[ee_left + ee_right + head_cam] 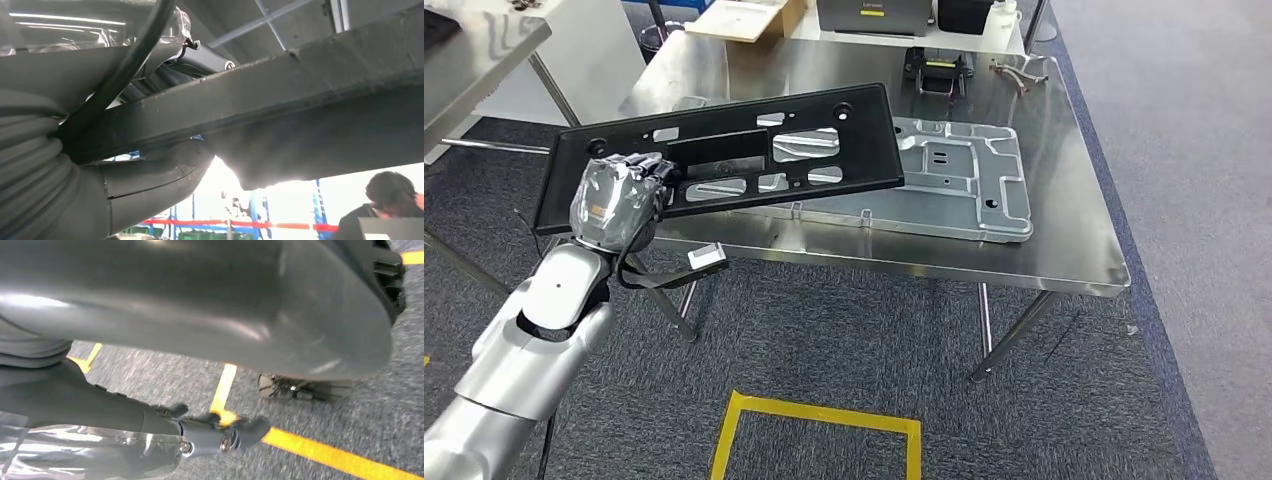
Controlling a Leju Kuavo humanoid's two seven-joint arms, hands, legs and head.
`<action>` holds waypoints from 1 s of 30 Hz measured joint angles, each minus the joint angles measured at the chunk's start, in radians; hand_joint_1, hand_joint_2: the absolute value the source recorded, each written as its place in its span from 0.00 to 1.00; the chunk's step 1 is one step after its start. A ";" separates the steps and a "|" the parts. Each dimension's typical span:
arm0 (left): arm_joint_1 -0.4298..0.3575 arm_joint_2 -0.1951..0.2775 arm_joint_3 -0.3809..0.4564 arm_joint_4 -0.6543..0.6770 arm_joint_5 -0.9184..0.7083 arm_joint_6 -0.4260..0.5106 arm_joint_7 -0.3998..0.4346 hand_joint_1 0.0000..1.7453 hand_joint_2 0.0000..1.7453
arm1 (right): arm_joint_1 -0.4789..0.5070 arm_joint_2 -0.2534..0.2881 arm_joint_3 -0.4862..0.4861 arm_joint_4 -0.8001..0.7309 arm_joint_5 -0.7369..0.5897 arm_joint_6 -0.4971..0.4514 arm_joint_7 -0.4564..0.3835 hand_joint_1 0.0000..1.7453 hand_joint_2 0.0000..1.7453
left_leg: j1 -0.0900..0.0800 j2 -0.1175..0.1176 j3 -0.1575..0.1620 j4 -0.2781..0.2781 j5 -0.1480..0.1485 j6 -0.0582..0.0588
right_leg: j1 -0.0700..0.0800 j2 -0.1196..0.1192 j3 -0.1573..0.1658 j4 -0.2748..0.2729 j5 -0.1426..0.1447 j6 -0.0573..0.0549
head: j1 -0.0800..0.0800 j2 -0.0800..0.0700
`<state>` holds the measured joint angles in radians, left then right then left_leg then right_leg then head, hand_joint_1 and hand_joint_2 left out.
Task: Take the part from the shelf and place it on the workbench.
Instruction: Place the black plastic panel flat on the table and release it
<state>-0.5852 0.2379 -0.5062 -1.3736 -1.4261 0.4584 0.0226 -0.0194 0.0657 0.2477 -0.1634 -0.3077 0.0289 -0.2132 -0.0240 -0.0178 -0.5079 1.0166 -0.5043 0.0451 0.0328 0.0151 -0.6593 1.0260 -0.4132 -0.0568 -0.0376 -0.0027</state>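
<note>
The part is a long black panel [744,150] with several cut-outs. It hangs tilted over the front left of the steel workbench [1064,250], and its left end sticks out past the table edge. My left hand [619,195] grips the panel near that left end. From the left wrist, the thumb [165,175] presses under the panel's dark edge [300,85] and fingers lie over its top. My right hand [200,432] hangs by my side above the carpet, fingers loosely spread with nothing in them.
A silver stamped metal sheet [964,180] lies on the workbench, partly under the panel. At the back are a small black fixture [939,70], a hand tool [1019,72] and a cardboard box [749,18]. Another table [474,50] stands to the left. Yellow tape [814,430] marks the floor. A person [390,200] stands nearby.
</note>
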 joint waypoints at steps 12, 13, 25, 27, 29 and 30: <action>0.006 -0.001 -0.015 0.002 -0.006 0.004 -0.005 1.00 1.00 | -0.001 0.008 0.000 -0.001 0.002 0.001 0.002 0.00 0.00 | 0.051 0.013 -0.129 0.098 0.033 -0.085 | -0.052 -0.005 0.131 -0.027 -0.073 0.037 | 0.000 0.000; 0.006 -0.003 -0.019 0.002 -0.010 0.006 -0.007 1.00 1.00 | -0.001 0.008 0.000 -0.001 0.002 0.001 0.003 0.00 0.00 | 0.052 0.012 -0.116 0.047 0.061 -0.088 | -0.054 -0.004 0.138 -0.024 -0.082 0.045 | 0.000 0.000; 0.025 -0.079 -0.115 -0.005 -0.002 0.016 -0.058 1.00 1.00 | -0.011 0.012 0.000 -0.001 0.004 -0.014 0.012 0.00 0.00 | 0.032 0.007 -0.042 0.003 0.032 -0.015 | -0.049 -0.007 -0.073 0.266 -0.166 0.078 | 0.000 0.000; 0.026 -0.086 -0.121 -0.006 0.000 0.016 -0.058 1.00 1.00 | -0.007 0.012 0.000 -0.001 0.004 -0.014 0.013 0.00 0.00 | 0.026 0.007 -0.016 0.001 0.012 -0.014 | -0.037 -0.007 -0.048 0.144 -0.070 0.058 | 0.000 0.000; 0.024 -0.091 -0.126 -0.008 0.002 0.017 -0.059 1.00 1.00 | -0.004 0.011 0.000 -0.001 0.004 -0.014 0.015 0.00 0.00 | 0.019 0.004 0.005 0.002 -0.009 -0.019 | -0.023 -0.003 -0.020 0.039 -0.007 0.035 | 0.000 0.000; 0.023 -0.093 -0.130 -0.009 0.002 0.017 -0.061 1.00 1.00 | -0.003 0.011 0.000 -0.001 0.003 -0.013 0.015 0.00 0.00 | 0.017 0.002 0.013 0.004 -0.016 -0.023 | -0.019 -0.001 -0.013 0.017 0.004 0.028 | 0.000 0.000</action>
<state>-0.5622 0.1454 -0.6359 -1.3828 -1.4239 0.4750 -0.0384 -0.0228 0.0772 0.2480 -0.1640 -0.3042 0.0158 -0.1981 -0.0067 -0.0154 -0.4950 1.0206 -0.5200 0.0225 0.0134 0.0137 -0.6720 1.0430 -0.4091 -0.0288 -0.0371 -0.0027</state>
